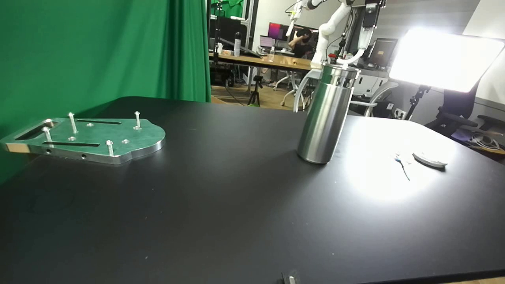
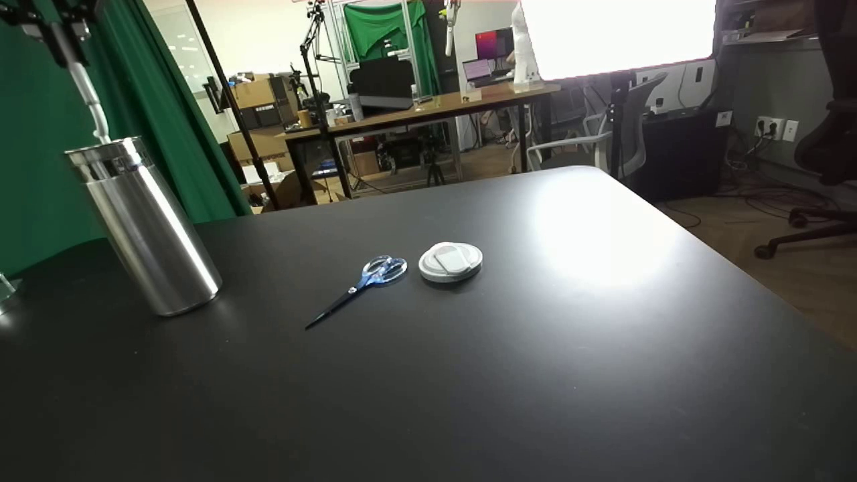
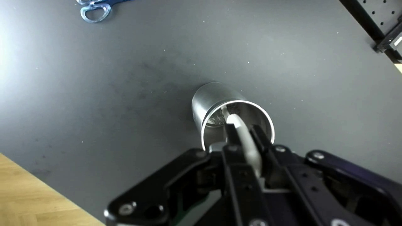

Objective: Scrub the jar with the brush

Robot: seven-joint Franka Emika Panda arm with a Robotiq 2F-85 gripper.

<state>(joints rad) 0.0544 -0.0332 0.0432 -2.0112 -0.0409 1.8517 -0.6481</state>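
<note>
The jar, a tall shiny steel cylinder, stands on the black table in both exterior views (image 1: 324, 126) (image 2: 157, 244). No handle shows on its side in either exterior view. In the wrist view I look into the jar's open mouth (image 3: 215, 94) from above. My gripper (image 3: 243, 128) is above the mouth, shut on the white handle of the brush (image 3: 237, 121). The brush also shows in both exterior views (image 1: 365, 39) (image 2: 86, 87), running from the gripper (image 2: 65, 53) down into the jar. Its head is hidden inside the jar.
Blue-handled scissors (image 2: 355, 291) and a round white lid (image 2: 450, 261) lie on the table beside the jar. A flat metal plate with upright pegs (image 1: 98, 134) lies at the far side. A metal bracket (image 3: 389, 44) sits at a table edge.
</note>
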